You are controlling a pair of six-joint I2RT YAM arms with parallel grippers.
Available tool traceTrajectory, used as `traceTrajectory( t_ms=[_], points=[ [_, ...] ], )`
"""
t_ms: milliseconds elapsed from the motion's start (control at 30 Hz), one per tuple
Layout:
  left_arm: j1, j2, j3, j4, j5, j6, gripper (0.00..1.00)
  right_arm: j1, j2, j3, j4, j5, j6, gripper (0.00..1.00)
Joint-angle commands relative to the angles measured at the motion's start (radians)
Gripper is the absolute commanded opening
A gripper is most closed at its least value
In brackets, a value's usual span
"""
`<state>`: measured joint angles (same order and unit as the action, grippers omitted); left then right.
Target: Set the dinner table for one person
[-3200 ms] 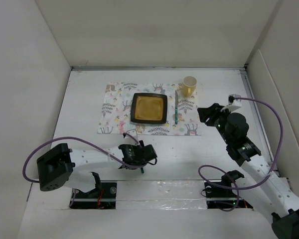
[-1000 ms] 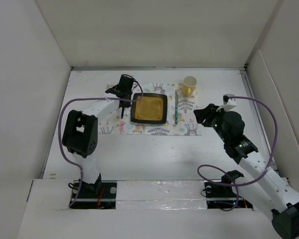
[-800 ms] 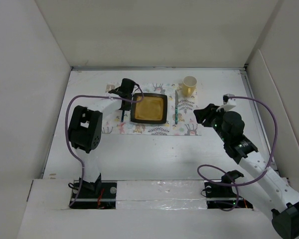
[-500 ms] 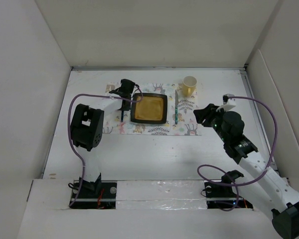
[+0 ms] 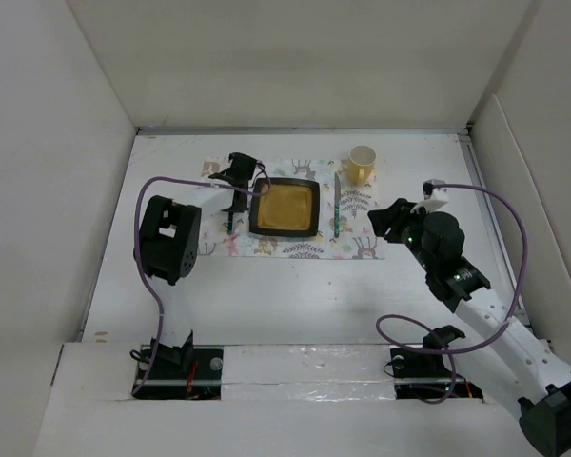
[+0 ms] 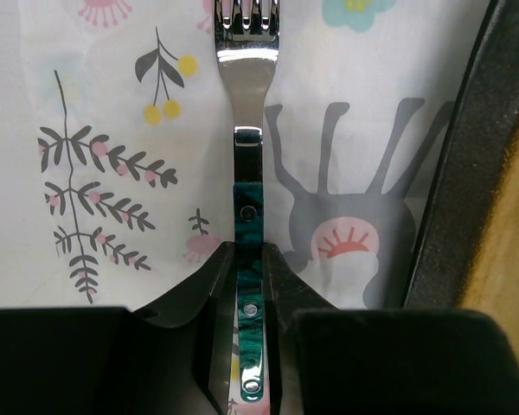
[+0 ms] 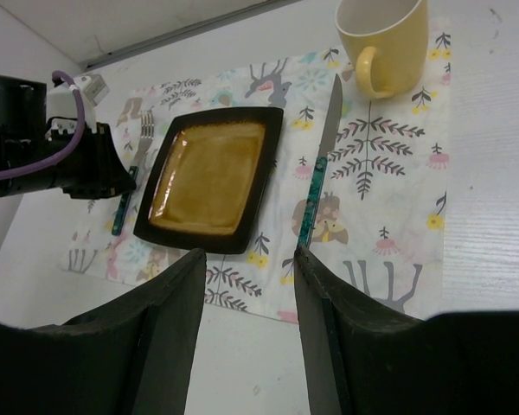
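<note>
1. The large white matte dinner table (image 5: 295,295) fills the floor between pale upright panels; the arms' bases sit at its 6 o'clock edge.
2. An animal-print cloth placemat (image 5: 360,244) lies on it toward 12 o'clock from the middle.
3. A black square plate (image 5: 285,208) with an amber centre rests mid-placemat.
4. A teal-handled steel knife (image 5: 337,205) lies at the plate's 3 o'clock, and a yellow ceramic mug (image 5: 362,165) stands at its 2 o'clock.
5. A teal-handled steel fork (image 6: 246,130) lies at the plate's 9 o'clock, tines toward 12 o'clock.
6. The left gripper (image 6: 246,285) has its fingers clamped on the fork's handle.
7. The right gripper (image 7: 246,259), at the placemat's 3 o'clock edge, has its fingers spread apart with nothing between them.
</note>
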<state>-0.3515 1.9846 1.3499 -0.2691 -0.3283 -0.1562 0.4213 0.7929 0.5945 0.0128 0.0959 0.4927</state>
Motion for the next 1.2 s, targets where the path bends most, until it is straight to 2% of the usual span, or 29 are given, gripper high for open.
traceTrajectory(
  t_ms=[0,200,400,433,533,733,800,867,933,967,1000,1033,1133,1167],
  points=[
    [0.006,0.010,0.046,0.004,-0.046,0.024,0.00,0.010,0.003,0.010,0.065,-0.010,-0.014,0.51],
    [0.006,0.034,0.049,0.014,-0.046,0.053,0.00,0.010,0.014,0.011,0.069,-0.007,-0.013,0.50],
    [0.028,0.020,0.058,0.024,-0.049,0.064,0.11,0.010,0.019,0.013,0.067,-0.007,-0.016,0.50],
    [0.028,0.020,0.061,0.018,-0.038,0.064,0.26,0.010,0.022,0.017,0.061,-0.005,-0.016,0.51],
    [0.028,0.016,0.058,0.010,-0.049,0.060,0.50,0.010,0.028,0.018,0.058,0.008,-0.014,0.51],
    [0.028,-0.055,0.084,-0.030,-0.063,0.027,0.78,0.010,0.028,0.021,0.047,0.025,-0.014,0.53],
    [0.028,-0.124,0.092,-0.036,-0.058,-0.008,0.81,0.010,0.028,0.024,0.041,0.022,-0.016,0.53],
    [0.028,-0.237,0.097,-0.032,-0.035,-0.054,0.81,0.010,0.029,0.021,0.055,0.018,-0.019,0.49],
    [0.016,-0.337,0.077,0.016,-0.017,-0.080,0.78,0.019,0.031,0.019,0.064,-0.001,-0.022,0.20],
    [0.000,-0.453,0.060,0.037,-0.046,-0.094,0.73,0.019,0.029,0.021,0.062,-0.001,-0.028,0.07],
    [-0.033,-0.510,0.025,0.059,-0.057,-0.107,0.69,0.030,0.025,0.030,0.053,0.004,-0.031,0.00],
    [-0.033,-0.629,-0.013,0.111,-0.026,-0.135,0.57,0.039,0.010,0.036,0.038,0.010,-0.037,0.00],
    [-0.033,-0.794,-0.078,0.125,0.021,-0.180,0.26,0.050,-0.027,0.042,0.036,0.014,-0.031,0.00],
    [-0.033,-0.893,-0.128,0.125,0.031,-0.189,0.15,0.050,-0.041,0.056,0.023,0.010,-0.026,0.00]
  ],
)
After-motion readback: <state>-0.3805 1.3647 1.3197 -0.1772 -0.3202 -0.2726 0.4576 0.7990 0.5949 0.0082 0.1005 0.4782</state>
